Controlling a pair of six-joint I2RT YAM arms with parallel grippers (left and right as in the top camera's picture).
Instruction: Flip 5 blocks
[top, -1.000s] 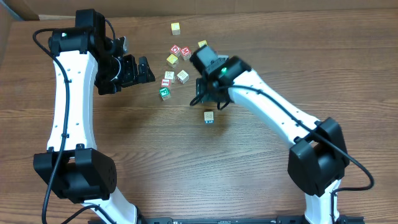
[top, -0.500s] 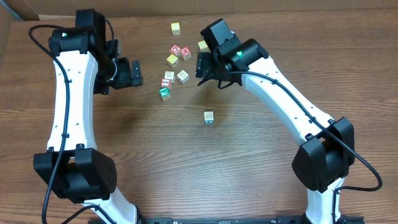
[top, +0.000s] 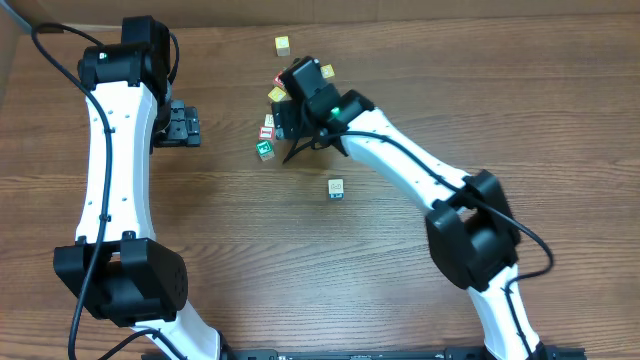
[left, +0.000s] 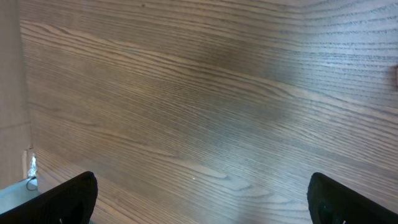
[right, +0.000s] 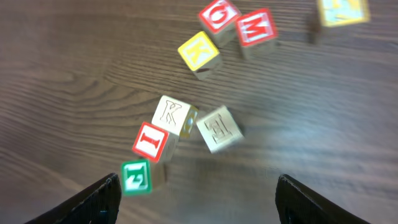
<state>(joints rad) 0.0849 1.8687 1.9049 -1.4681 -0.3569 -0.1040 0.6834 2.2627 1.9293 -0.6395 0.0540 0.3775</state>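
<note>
- Currently my right tool (right: 198, 199) hangs released over blocks (right: 219, 129) packed mid-frame; closing could knock touching neighbours
- My left tool (left: 202, 199) is released over the counter (left: 199, 93)

The right tool (right: 198, 202) swung over the blocks (right: 219, 129) while the left tool (top: 182, 127) drew back.
</note>
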